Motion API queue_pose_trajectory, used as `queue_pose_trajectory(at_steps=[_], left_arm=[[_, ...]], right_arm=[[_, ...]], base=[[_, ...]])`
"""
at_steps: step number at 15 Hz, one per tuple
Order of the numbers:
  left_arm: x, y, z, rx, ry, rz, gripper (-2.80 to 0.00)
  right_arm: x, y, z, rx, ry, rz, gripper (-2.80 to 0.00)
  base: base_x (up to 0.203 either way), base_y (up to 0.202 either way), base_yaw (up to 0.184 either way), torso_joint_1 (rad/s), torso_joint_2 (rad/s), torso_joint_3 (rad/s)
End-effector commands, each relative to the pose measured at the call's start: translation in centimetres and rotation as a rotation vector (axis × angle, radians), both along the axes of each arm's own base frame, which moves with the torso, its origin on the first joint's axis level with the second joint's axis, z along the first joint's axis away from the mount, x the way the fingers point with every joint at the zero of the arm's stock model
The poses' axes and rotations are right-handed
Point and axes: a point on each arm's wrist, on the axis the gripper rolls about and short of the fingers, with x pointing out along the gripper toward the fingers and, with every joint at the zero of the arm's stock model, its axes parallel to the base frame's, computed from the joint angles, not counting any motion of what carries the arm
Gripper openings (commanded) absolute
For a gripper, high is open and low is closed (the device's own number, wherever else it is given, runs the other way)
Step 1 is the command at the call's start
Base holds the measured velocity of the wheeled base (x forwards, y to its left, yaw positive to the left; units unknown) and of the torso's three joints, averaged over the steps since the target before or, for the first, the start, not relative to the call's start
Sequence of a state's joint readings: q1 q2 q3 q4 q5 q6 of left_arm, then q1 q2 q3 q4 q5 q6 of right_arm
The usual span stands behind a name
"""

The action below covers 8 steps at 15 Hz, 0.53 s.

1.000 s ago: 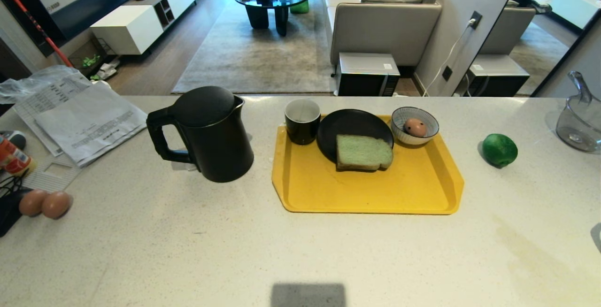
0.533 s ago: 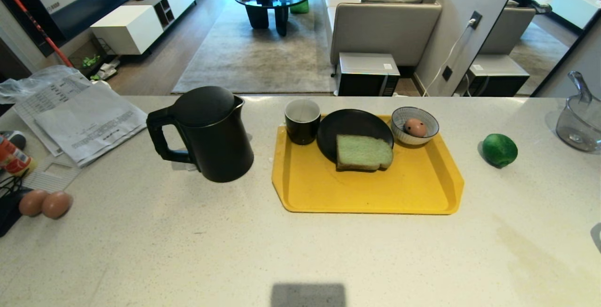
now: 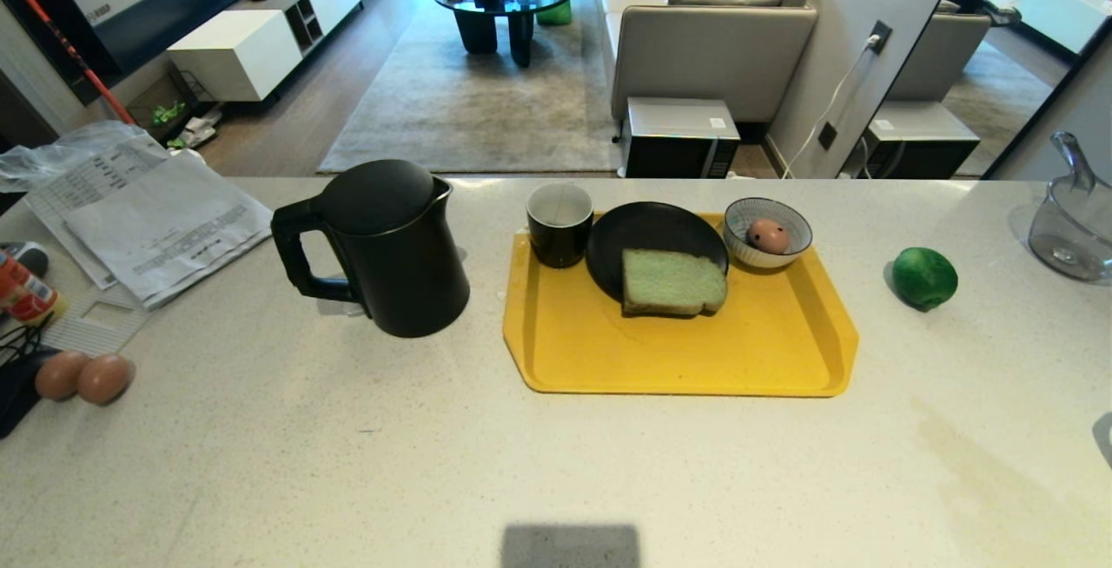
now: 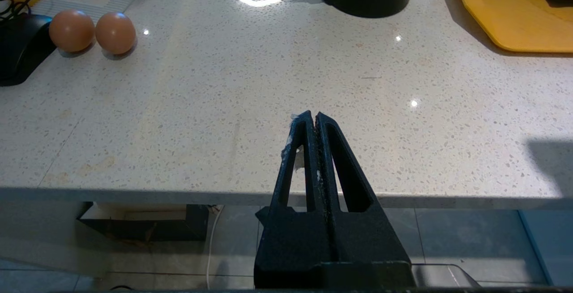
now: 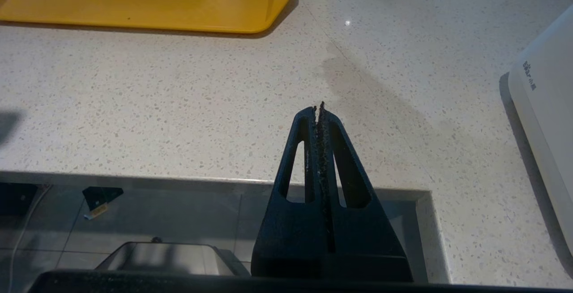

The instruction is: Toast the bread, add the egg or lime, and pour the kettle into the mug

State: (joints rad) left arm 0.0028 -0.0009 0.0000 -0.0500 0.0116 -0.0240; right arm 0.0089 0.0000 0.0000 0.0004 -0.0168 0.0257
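Observation:
A slice of pale green bread (image 3: 673, 282) lies half on a black plate (image 3: 643, 234) on the yellow tray (image 3: 686, 359). The black mug (image 3: 559, 224) stands at the tray's far left corner. A spotted egg (image 3: 768, 235) rests in a striped bowl (image 3: 790, 247) at the far right corner. The black kettle (image 3: 387, 247) stands left of the tray, handle to the left. The lime (image 3: 924, 277) lies on the counter right of the tray. My left gripper (image 4: 314, 116) and right gripper (image 5: 318, 108) hang shut and empty at the counter's near edge, outside the head view.
Two plain brown eggs (image 3: 84, 377) lie at the left by a black object. Papers (image 3: 156, 216) and a plastic bag lie at the far left. A clear jug (image 3: 1073, 221) stands far right. A white appliance (image 5: 544, 118) shows on the right in the right wrist view.

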Motion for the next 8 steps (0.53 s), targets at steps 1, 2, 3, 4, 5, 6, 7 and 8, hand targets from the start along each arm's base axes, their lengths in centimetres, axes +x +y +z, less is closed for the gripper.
queue_pose_trajectory(at_steps=[1,2,3,4,5,6,7,8], left_arm=[[0.12,0.00,-0.47,-0.001,0.014,0.001,-2.80],[0.12,0.00,-0.47,-0.001,0.014,0.001,-2.80],[0.12,0.00,-0.47,-0.001,0.014,0.001,-2.80],[0.12,0.00,-0.47,-0.001,0.014,0.001,-2.80],[0.12,0.00,-0.47,-0.001,0.014,0.001,-2.80],[0.12,0.00,-0.47,-0.001,0.014,0.001,-2.80],[0.12,0.00,-0.47,-0.001,0.014,0.001,-2.80],[0.12,0.00,-0.47,-0.001,0.014,0.001,-2.80]], right_arm=[[0.00,0.00,0.00,0.000,0.000,0.000,-2.80],[0.00,0.00,0.00,0.000,0.000,0.000,-2.80],[0.00,0.00,0.00,0.000,0.000,0.000,-2.80],[0.00,0.00,0.00,0.000,0.000,0.000,-2.80],[0.00,0.00,0.00,0.000,0.000,0.000,-2.80],[0.00,0.00,0.00,0.000,0.000,0.000,-2.80],[0.00,0.00,0.00,0.000,0.000,0.000,-2.80],[0.00,0.00,0.00,0.000,0.000,0.000,-2.80]], base=[[0.000,0.000,0.000,0.000,0.00,0.000],[0.000,0.000,0.000,0.000,0.00,0.000],[0.000,0.000,0.000,0.000,0.00,0.000],[0.000,0.000,0.000,0.000,0.00,0.000],[0.000,0.000,0.000,0.000,0.00,0.000],[0.000,0.000,0.000,0.000,0.00,0.000],[0.000,0.000,0.000,0.000,0.00,0.000],[0.000,0.000,0.000,0.000,0.00,0.000]])
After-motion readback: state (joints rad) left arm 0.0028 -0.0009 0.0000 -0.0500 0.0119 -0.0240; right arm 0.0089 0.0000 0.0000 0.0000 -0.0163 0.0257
